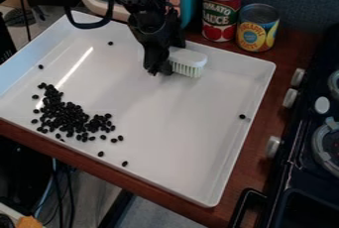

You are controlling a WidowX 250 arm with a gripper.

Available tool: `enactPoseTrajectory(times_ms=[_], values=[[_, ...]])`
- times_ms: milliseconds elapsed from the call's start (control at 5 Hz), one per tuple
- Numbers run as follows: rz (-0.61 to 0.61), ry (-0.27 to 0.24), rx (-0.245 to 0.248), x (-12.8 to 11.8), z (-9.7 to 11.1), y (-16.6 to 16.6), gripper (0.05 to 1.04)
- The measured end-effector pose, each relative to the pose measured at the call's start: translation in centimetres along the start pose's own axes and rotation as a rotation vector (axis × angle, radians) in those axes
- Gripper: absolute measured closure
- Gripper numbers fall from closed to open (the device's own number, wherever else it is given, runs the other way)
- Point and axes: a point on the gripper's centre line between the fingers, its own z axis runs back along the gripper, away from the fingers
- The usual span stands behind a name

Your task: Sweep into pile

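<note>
In the camera view, the black two-finger gripper is hanging over the far part of the square white shallow tray, closing on one end of a white brush with pale bristles. The brush is lying level near the far edge; whether its bristles are touching the floor I cannot tell. The small black beans are mostly crowding toward the left corner, with strays trailing along the near edge. One lone bean is sitting beside the right edge, another near the far edge.

Several things could be going wrong from here. Held by one end, the brush could be twisting in the grip once it is meeting resistance. Bristles riding too high could be skipping over beans; a fast stroke into the heap could be scattering it. The bean at the right edge could be escaping, the wall keeping the brush from getting behind it. A wide backswing could be knocking the red can behind the far edge.
</note>
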Motion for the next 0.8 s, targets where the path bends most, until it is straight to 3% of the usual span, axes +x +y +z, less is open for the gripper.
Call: enactPoseTrajectory(times_ms=[200,400,600,800], values=[[0.023,-0.031,-0.034,0.3,1.3,-0.3,0.075],[0.043,-0.049,0.002,0.1,2.0,-0.6,0.08],[0.068,-0.04,-0.048,0.0,5.4,-3.0,0.083],[0.004,-0.041,0.022,0.4,7.1,-4.3,0.083]])
